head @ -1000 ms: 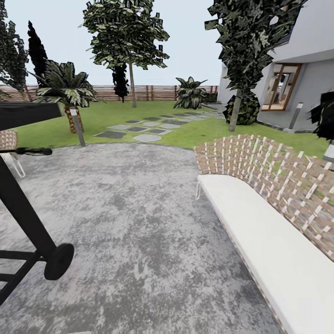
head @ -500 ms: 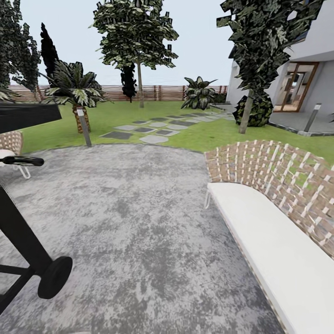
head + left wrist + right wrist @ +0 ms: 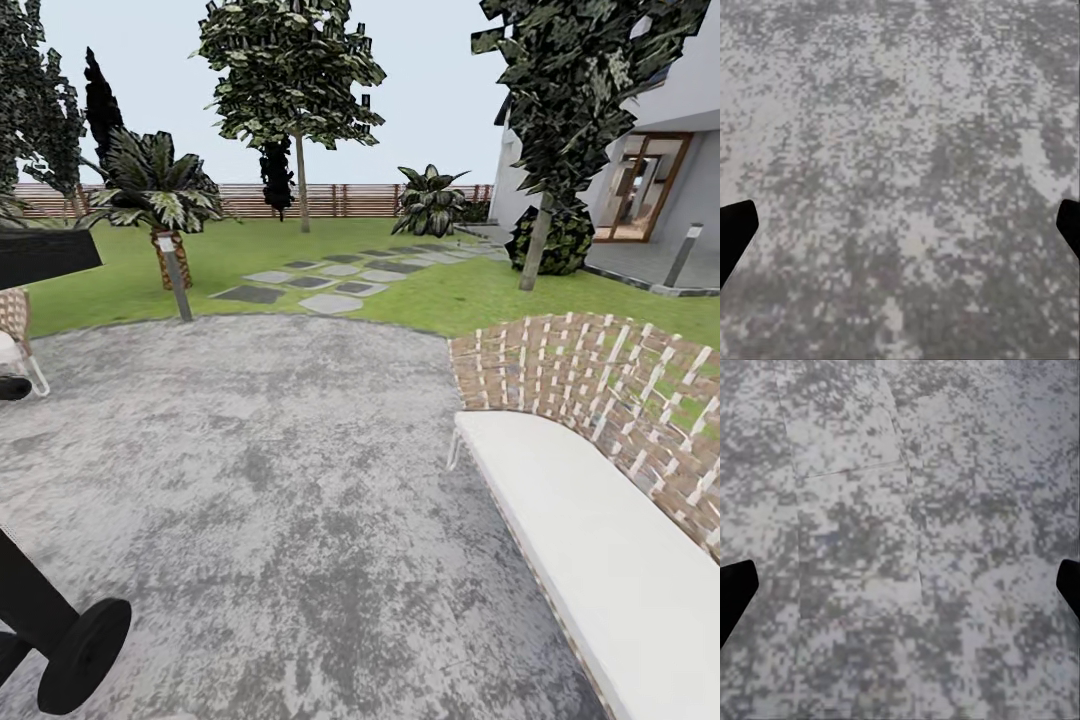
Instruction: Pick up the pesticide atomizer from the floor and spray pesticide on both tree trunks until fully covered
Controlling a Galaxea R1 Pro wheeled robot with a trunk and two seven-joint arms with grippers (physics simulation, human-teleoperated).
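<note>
Head view is taken from a mottled grey paved patio [image 3: 300,480], with a curved woven-slat bench carrying a long white cushion [image 3: 600,560] at the right and a black wheeled frame [image 3: 60,640] at the lower left. Beyond the patio edge, the green lawn [image 3: 440,295] is crossed by grey stepping stones [image 3: 320,285] and closed off by a brown horizontal-slat wooden fence [image 3: 340,200]. Two tall trees with straight bare trunks are identified as the spray targets: a far one near the fence [image 3: 300,185] and a nearer one at the right beside a dark round shrub [image 3: 535,245]. A short scaly-trunked palm [image 3: 165,235] stands at the left and is not a target. The pesticide atomizer cannot be located on the grass from these pictures. In the left wrist view, the left gripper [image 3: 900,225] is seen with its two dark fingertips spread wide at the frame edges, nothing between them, above bare grey paving. In the right wrist view, the right gripper [image 3: 900,585] is spread likewise and empty, above grey paving marked by slab seams. The step in hand is judged to be the approach and search, with the pick-up not yet begun. The next move is expected to call for travel onto the lawn, with the base steered between bench and frame, and the grass near the trunks scanned for the atomizer.
</note>
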